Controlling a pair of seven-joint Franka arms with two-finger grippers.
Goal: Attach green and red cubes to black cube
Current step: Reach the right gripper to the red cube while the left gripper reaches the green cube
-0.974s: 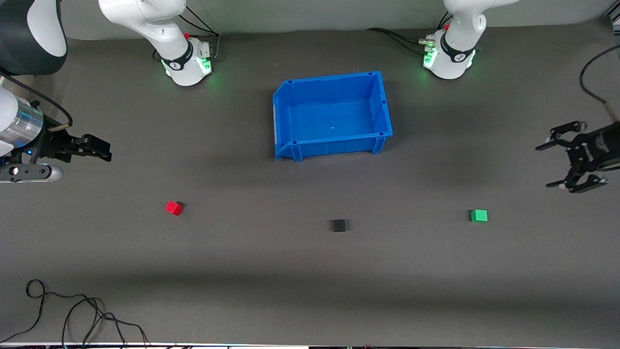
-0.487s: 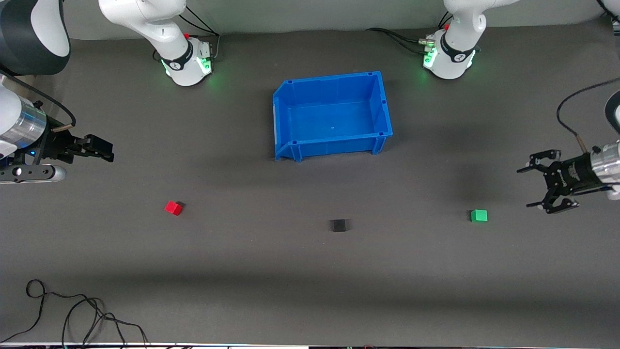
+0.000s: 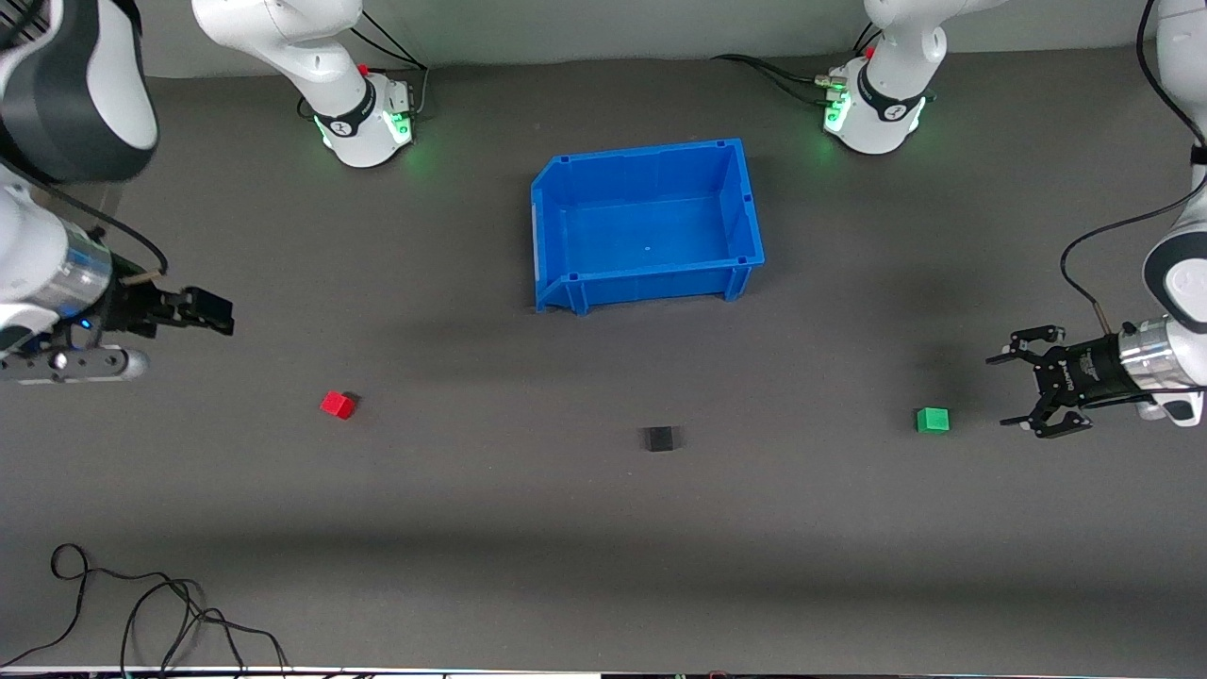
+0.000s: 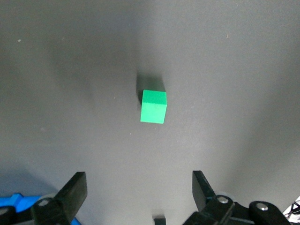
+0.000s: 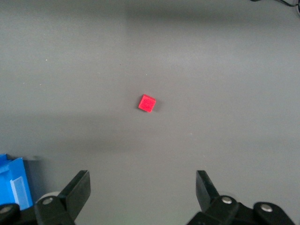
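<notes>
Left gripper (image 3: 1014, 393) jaws spread, at 3 o'clock of green cube (image 3: 933, 420); right gripper (image 3: 215, 312) spread, 10 o'clock of red cube (image 3: 337, 405); black cube (image 3: 659, 438) apart between.

We see a tabletop (image 3: 603, 528) covered edge to edge by a dark grey matte mat. Along the edge farthest from the front camera runs a pale grey wall (image 3: 613, 28). A blue plastic bin (image 3: 750, 203) stands on the mat, open side up, nothing in it. Loose black cables (image 3: 141, 613) coil at the corner nearest the front camera, toward the right arm's end. Soft light leaves broad faint shadows across the mat, and green glows tint it near the wall
</notes>
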